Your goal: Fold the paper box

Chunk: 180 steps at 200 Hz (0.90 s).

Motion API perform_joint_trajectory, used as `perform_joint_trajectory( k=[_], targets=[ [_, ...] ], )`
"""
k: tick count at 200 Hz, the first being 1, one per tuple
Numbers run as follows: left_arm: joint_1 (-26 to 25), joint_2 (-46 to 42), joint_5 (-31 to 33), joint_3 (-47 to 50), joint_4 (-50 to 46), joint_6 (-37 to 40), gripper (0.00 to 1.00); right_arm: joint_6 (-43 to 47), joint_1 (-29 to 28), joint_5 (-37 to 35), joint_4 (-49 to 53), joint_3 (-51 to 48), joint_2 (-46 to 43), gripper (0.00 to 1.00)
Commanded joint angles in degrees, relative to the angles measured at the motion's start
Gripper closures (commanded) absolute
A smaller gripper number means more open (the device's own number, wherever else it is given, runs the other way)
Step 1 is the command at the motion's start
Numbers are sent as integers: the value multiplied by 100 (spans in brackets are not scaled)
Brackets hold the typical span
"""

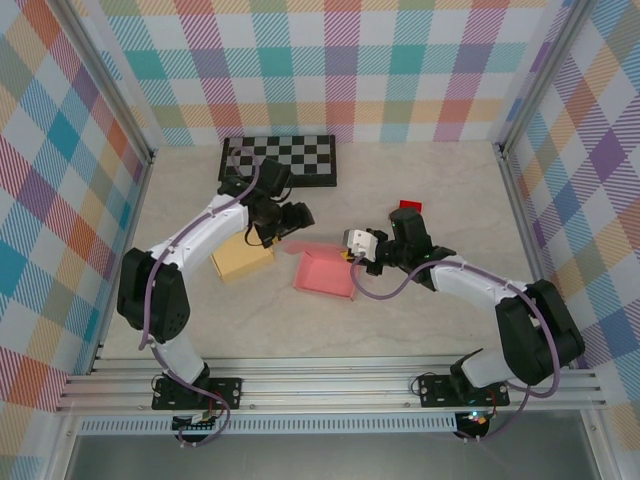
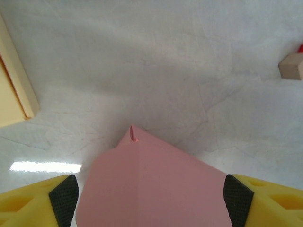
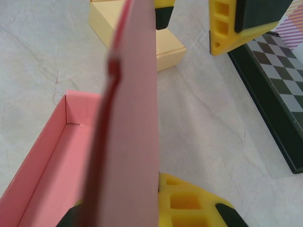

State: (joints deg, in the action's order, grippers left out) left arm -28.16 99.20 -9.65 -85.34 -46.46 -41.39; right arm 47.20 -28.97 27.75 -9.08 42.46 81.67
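The pink box (image 1: 323,270) sits mid-table (image 1: 420,190); the right gripper (image 1: 350,258) pinches its flap (image 3: 132,118); the left gripper (image 2: 150,196) is open near it; next, probably fold the flap down gently.

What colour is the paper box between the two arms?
Pink. The paper box shows best in the top external view.

Pink paper box (image 1: 322,272), black-and-white chequered board (image 1: 280,160)
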Motion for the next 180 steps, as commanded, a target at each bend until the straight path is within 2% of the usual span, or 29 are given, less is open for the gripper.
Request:
perform_joint_trajectory(
  k=[1,32,73,87,123,159,180],
  targets=[
    [-226,18,-274,27,-68,-211,21,34,-12,38,-171,-17,93,94],
    [-444,10,-587,127,267,-471,37,9,-21,12,-179,-27,156,94],
    [-679,28,-693,154,489,-627,48,180,-55,-69,16,-28,272,94],
    [-744,36,-506,140,405,-493,54,317,-74,-205,238,-10,333,92],
    [-1042,36,176,520,248,-161,58,644,-126,-554,813,47,394,88],
    [-1345,-140,446,1295,673,-463,60,609,-126,-604,1177,26,306,83],
    [-1510,-240,773,1506,712,-528,62,521,-128,-656,1442,51,211,77]
  ],
)
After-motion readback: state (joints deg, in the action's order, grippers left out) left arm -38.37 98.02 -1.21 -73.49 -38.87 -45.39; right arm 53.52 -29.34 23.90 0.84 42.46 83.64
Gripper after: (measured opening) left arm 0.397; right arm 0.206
